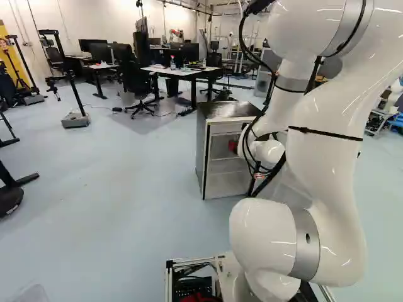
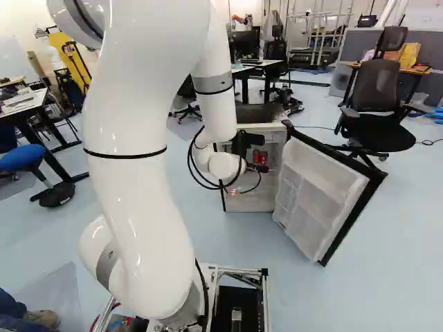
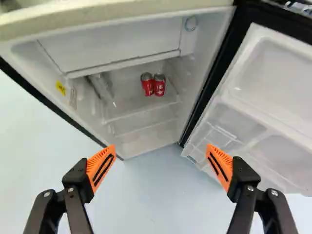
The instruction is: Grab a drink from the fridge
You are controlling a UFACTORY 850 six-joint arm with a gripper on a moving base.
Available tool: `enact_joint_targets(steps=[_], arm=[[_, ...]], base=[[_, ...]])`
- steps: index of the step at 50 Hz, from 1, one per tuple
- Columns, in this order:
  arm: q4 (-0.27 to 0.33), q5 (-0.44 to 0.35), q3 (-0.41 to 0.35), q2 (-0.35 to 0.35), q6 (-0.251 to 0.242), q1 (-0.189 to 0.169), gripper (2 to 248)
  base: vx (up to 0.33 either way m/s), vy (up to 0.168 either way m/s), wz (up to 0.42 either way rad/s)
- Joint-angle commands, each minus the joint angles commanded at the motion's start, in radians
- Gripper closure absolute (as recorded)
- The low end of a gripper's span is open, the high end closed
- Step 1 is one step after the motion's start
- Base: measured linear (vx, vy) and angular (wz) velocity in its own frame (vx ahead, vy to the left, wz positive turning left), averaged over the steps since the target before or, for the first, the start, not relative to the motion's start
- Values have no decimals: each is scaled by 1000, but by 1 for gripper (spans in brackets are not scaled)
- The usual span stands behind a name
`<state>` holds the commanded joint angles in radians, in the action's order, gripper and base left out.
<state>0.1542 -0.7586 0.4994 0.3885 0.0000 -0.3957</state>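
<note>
Fridge (image 3: 117, 107): door (image 3: 263, 112) open. Cans (image 3: 153, 84): two, red, shelved, neither grabbed. My fingers (image 3: 161, 168): wide, empty; reach, grip and removal remain.

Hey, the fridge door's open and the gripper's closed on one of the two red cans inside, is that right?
Not quite: the gripper isn't closed on a can. The wrist view shows it open and holding nothing. The fridge door is indeed open, and two red cans are inside.
</note>
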Motion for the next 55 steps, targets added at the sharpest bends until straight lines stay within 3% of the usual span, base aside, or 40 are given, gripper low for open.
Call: enact_joint_targets(steps=[15, 55], arm=[[12, -10, 27, 59, 0, 1, 3], [50, -170, 142, 236, 0, 15, 3]], base=[[0, 0, 0], [0, 0, 0]])
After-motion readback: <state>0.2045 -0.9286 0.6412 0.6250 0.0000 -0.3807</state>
